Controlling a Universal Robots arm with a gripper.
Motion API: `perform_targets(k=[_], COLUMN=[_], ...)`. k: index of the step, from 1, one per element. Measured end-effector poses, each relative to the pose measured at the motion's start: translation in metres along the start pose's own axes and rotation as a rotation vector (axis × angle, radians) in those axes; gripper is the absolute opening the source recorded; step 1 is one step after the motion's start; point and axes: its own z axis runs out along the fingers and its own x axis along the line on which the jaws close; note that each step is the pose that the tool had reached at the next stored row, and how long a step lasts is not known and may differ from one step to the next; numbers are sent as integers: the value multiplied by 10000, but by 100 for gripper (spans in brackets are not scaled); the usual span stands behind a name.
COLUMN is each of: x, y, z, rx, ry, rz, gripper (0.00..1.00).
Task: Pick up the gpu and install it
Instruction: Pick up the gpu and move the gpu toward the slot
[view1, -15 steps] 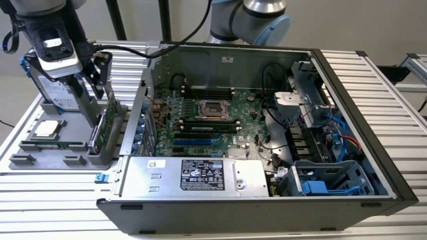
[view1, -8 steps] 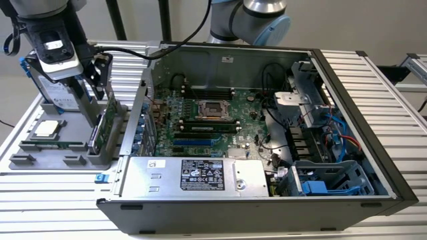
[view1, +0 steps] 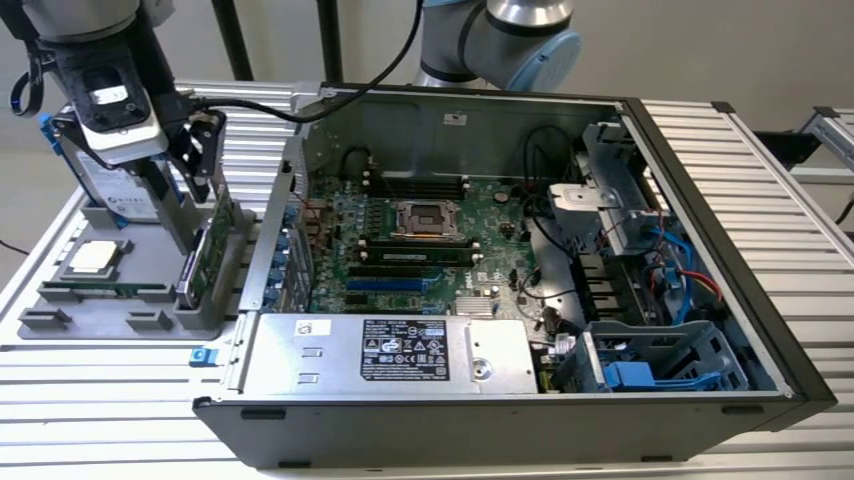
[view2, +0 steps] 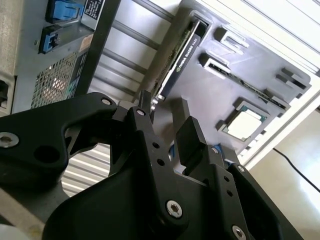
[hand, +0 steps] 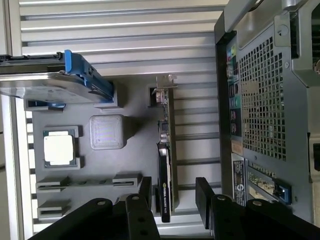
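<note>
Gpu (hand: 165, 172) stands edgewise in the tray (hand: 132, 152) under the spread gripper (hand: 174, 182).

You've got the ribbed worktop (view1: 107, 400) carrying a grey parts holder (view1: 94, 325) at nine o'clock in the exterior view, with the open computer case (view1: 534, 430) just beside it at three o'clock.

Power supply (view1: 307, 350) label (view1: 406, 351): print illegible.

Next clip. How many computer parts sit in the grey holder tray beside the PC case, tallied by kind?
gpu: 1
hard drive: 1
processor chip: 1
memory stick: 1
Total: 4
</note>
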Motion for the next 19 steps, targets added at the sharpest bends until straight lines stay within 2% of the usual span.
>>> perform_targets(k=[19], x=[1], y=[-9], z=[76], rx=[1], ry=[1], rz=[-1], gripper=[100])
